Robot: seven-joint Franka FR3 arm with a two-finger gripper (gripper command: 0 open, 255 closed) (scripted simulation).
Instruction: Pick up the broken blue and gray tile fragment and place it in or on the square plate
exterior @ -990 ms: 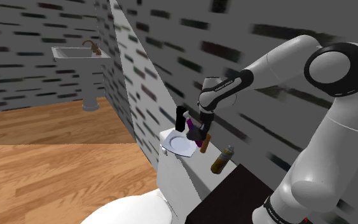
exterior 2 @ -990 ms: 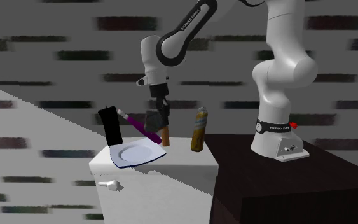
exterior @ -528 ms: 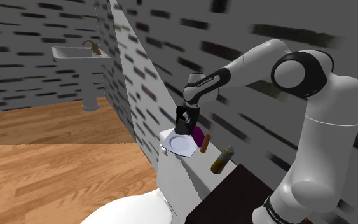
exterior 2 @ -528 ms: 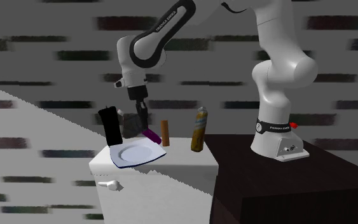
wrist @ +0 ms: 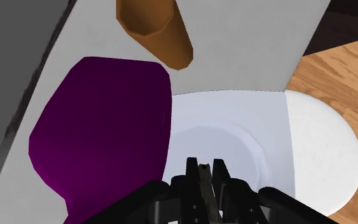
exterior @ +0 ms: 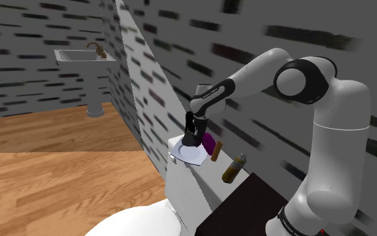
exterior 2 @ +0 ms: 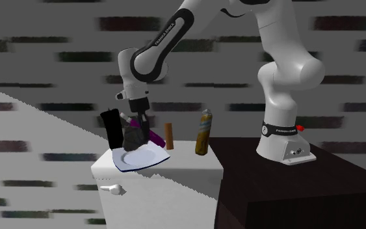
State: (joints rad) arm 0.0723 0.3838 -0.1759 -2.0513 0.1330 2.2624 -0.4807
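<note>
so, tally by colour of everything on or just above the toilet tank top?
White plate: 1
Black block: 1
Purple stick: 1
Brown cylinder: 1
Yellow spray can: 1
Grey tile piece, gripped by the tool over the plate: 1
Total: 6

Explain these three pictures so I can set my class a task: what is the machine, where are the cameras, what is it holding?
The machine is a white robot arm on a dark box. Its black gripper is its two-fingered hand. One camera looks from beside the arm's base, one faces the arm over a white toilet tank, and one sits on the hand, looking along the gripper. On the tank are a white square plate, a purple object, a brown cylinder, a yellowish spray can and an upright black item. The gripper is shut on a dark grey fragment, just over the plate.
</note>
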